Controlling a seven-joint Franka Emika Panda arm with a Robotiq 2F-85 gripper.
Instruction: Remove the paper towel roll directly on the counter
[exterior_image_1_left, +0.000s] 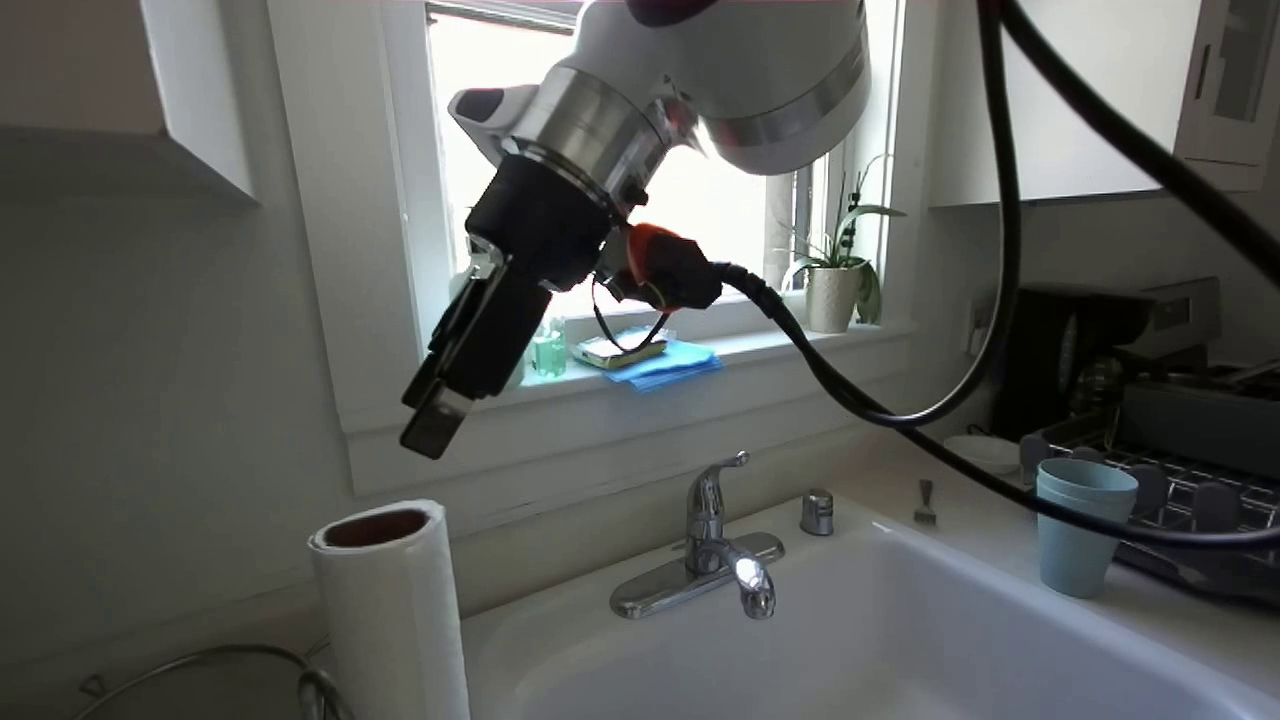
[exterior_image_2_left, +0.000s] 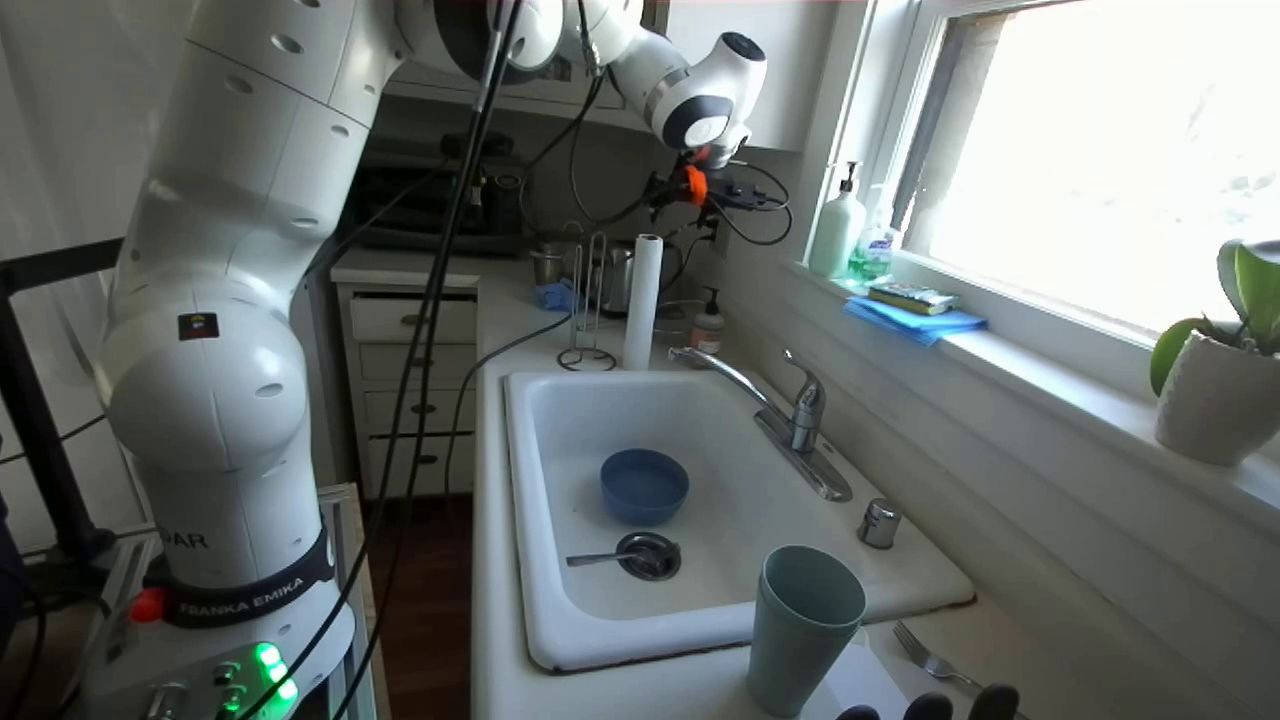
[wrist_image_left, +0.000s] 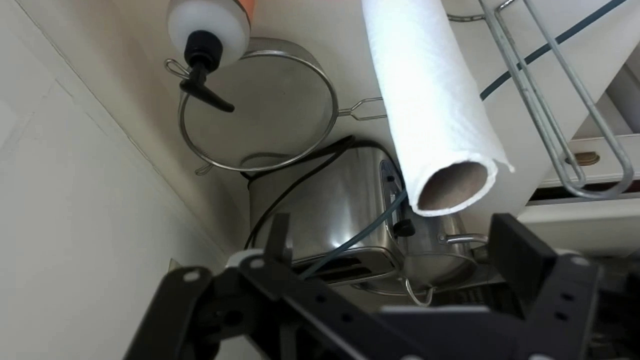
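Note:
The white paper towel roll (exterior_image_2_left: 643, 305) stands upright on the pale counter (exterior_image_2_left: 520, 345), behind the sink's far end, in an exterior view. It is off the wire holder and beside it. Its brown hollow core shows at the top in an exterior view (exterior_image_1_left: 395, 610) and in the wrist view (wrist_image_left: 430, 90), where a small torn edge sticks out. My gripper (exterior_image_1_left: 435, 425) is tilted downward above the roll's top, apart from it. In the wrist view the gripper (wrist_image_left: 400, 245) has its fingers wide apart with nothing between them, and the roll's top end lies just beyond them.
A wire towel holder (exterior_image_2_left: 590, 300) stands by the roll. A soap bottle (wrist_image_left: 212, 30), strainer (wrist_image_left: 332, 95), toaster (wrist_image_left: 320, 205) and metal pot (wrist_image_left: 440, 260) are close by. The sink (exterior_image_2_left: 530, 600), faucet (exterior_image_2_left: 805, 410) and cup (exterior_image_2_left: 800, 640) are nearer that exterior camera. The wall is alongside.

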